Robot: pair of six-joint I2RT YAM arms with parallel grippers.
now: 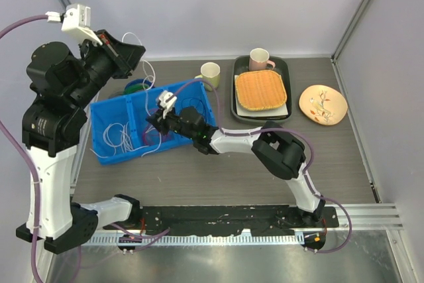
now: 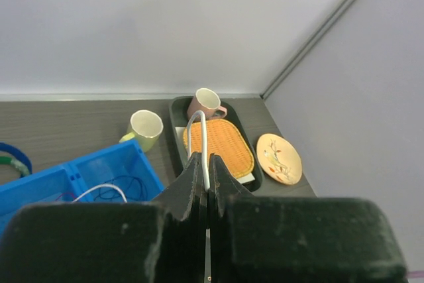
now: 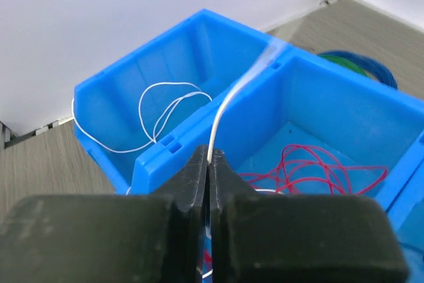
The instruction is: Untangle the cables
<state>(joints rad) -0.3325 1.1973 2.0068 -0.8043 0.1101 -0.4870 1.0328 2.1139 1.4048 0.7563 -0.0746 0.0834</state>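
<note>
High at the far left, past the blue bin (image 1: pixel 106 112), the left gripper (image 2: pixel 204 161) had its fingers pressed together on a white cable (image 2: pixel 203 138) that looped up out of them, its lower run hidden behind the black fingers. The right gripper (image 3: pixel 209 158), low over the bin, was likewise clamped on a white cable, which blurred as it rose; whether it was the same one could not be told. White loops (image 3: pixel 165 107) lay in the left compartment and red cables (image 3: pixel 311 171) in the neighbouring one, partly cut off by the gripper body.
</note>
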